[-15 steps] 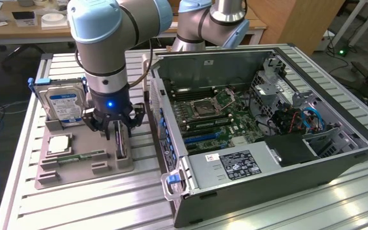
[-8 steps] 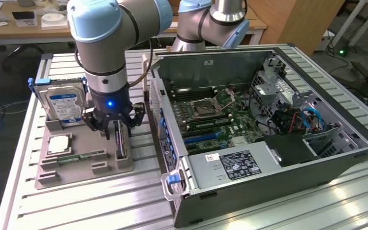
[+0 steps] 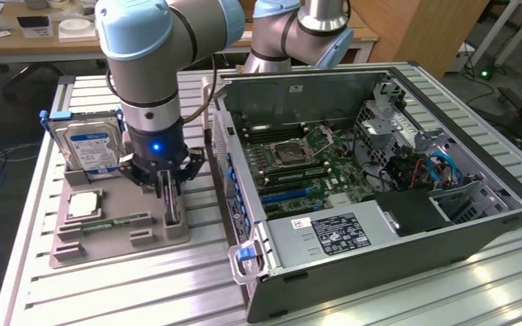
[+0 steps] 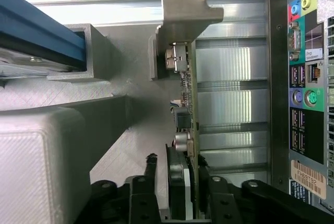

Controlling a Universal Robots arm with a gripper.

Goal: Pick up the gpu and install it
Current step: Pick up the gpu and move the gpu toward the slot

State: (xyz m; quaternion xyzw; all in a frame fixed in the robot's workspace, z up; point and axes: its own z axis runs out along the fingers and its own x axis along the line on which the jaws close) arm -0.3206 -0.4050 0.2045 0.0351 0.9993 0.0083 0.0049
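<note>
The gpu (image 3: 171,209) stands on its edge in a slot of the grey holder (image 3: 107,248), on the side nearest the computer case (image 3: 352,238). My gripper (image 3: 165,182) is lowered straight over it, one finger on each side of the card. In the wrist view the gpu (image 4: 188,93) runs away from the camera, with its silver bracket (image 4: 182,15) at the far end. My gripper (image 4: 177,182) straddles the near end of the card. One black finger (image 4: 150,174) stands a small gap off the card's face, while the other sits close against it. The card rests in its slot.
The holder also carries a silver hard drive with a blue label (image 3: 93,146), a square processor (image 3: 84,204) and a narrow green memory stick (image 3: 116,222). The open case shows its motherboard (image 3: 302,166). The case's rear port panel (image 4: 302,93) lies close beside the gpu.
</note>
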